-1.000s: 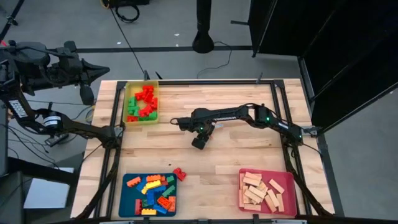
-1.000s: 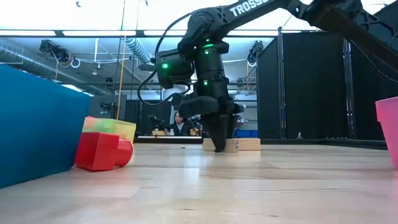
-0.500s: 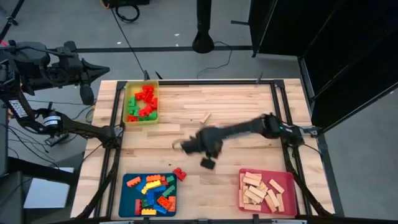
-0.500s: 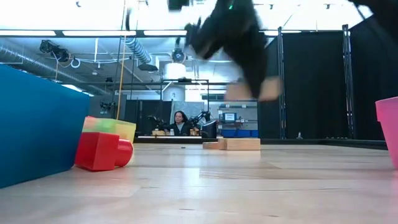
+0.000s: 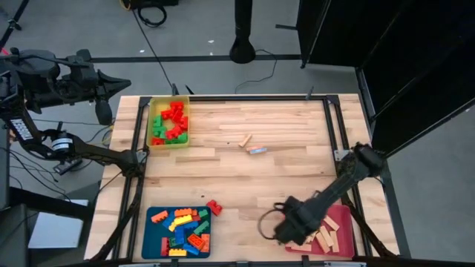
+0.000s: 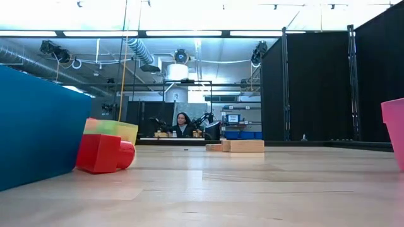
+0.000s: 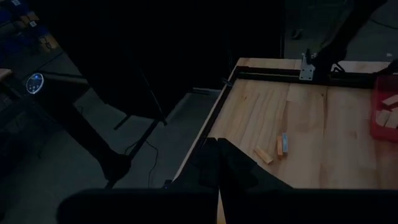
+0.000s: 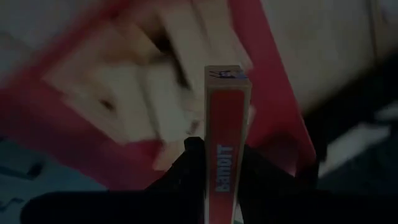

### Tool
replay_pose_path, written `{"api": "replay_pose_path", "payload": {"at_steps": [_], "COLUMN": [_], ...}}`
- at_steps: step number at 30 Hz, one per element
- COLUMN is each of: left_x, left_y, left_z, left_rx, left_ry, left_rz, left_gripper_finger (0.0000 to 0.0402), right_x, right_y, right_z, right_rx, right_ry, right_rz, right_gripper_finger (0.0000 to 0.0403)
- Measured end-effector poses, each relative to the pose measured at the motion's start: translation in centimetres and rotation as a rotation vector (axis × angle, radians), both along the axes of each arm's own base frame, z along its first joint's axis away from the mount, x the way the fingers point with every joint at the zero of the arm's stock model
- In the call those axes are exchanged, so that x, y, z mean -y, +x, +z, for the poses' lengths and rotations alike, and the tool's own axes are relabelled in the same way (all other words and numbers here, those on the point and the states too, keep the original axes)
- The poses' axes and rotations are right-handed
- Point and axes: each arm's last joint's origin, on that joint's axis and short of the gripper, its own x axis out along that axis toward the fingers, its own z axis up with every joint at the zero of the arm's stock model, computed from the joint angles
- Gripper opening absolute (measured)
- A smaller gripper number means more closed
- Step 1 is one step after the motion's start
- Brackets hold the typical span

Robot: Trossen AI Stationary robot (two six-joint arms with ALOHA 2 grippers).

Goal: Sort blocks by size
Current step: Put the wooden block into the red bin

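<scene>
Three trays on the table: yellow tray at the far left with red and green bricks, too heaped to count; blue tray at the near left with a mix of yellow, orange, red, green and blue bricks, also beyond counting; pink tray at the near right with roughly ten pale wooden bars. One red brick loose just beside the blue tray. Two bars left mid-table, side by side: one plain, one with a bluish face. Right gripper low over the far-left part of the pink tray, fingers pinching one wooden bar with a red printed face, upright between them. Left gripper parked off the table's left side, fingers pressed together, nothing held. One person far off in the room behind.
</scene>
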Motion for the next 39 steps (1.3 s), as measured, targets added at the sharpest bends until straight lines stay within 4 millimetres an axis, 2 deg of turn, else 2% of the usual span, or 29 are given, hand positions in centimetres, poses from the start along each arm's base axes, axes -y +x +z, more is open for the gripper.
{"api": "replay_pose_path", "payload": {"at_steps": [4, 8, 11, 13, 16, 18, 22, 25, 28, 32, 36, 39], "left_x": [0.0, 0.0, 0.0, 0.0, 0.0, 0.0, 0.0, 0.0, 0.0, 0.0, 0.0, 0.0], "left_y": [0.0, 0.0, 0.0, 0.0, 0.0, 0.0, 0.0, 0.0, 0.0, 0.0, 0.0, 0.0], "left_z": [0.0, 0.0, 0.0, 0.0, 0.0, 0.0, 0.0, 0.0, 0.0, 0.0, 0.0, 0.0], "left_rx": [0.0, 0.0, 0.0, 0.0, 0.001, 0.001, 0.001, 0.001, 0.001, 0.001, 0.001, 0.001], "left_ry": [0.0, -0.001, -0.001, -0.001, -0.001, -0.001, 0.0, -0.001, 0.0, 0.0, 0.0, 0.0], "left_rz": [0.0, 0.001, 0.0, 0.0, 0.0, 0.0, 0.0, 0.0, 0.0, 0.001, 0.001, 0.0], "left_gripper_finger": [0.0002, 0.0002, 0.0002, 0.0002, 0.0002, 0.0002, 0.0002, 0.0002, 0.0002, 0.0002, 0.0002, 0.0002], "right_x": [0.2, 0.6, 0.9, 1.1, 1.7, 2.6, 6.7, 11.4, 16.8, 22.8, 26.4, 27.9], "right_y": [-2.1, -2.8, -2.9, -2.9, -2.3, -1.1, 2.2, 4.5, 5.9, 6.4, 7.1, 7.5], "right_z": [-0.6, -1.2, -1.6, -1.7, -1.4, -0.4, 1.5, 1.9, 1.7, 1.1, 0.6, 0.2], "right_rx": [0.009, 0.057, 0.102, 0.107, 0.14, 0.238, 0.424, 0.476, 0.482, 0.483, 0.559, 0.62], "right_ry": [-0.01, 0.054, 0.093, 0.099, 0.085, 0.076, 0.001, -0.057, -0.095, -0.115, -0.146, -0.178], "right_rz": [-0.057, -0.135, -0.192, -0.206, -0.222, -0.208, -0.08, 0.076, 0.181, 0.316, 0.435, 0.488], "right_gripper_finger": [0.0081, 0.0178, 0.0251, 0.0285, 0.031, 0.0313, 0.0301, 0.029, 0.0282, 0.0277, 0.0274, 0.0271]}}
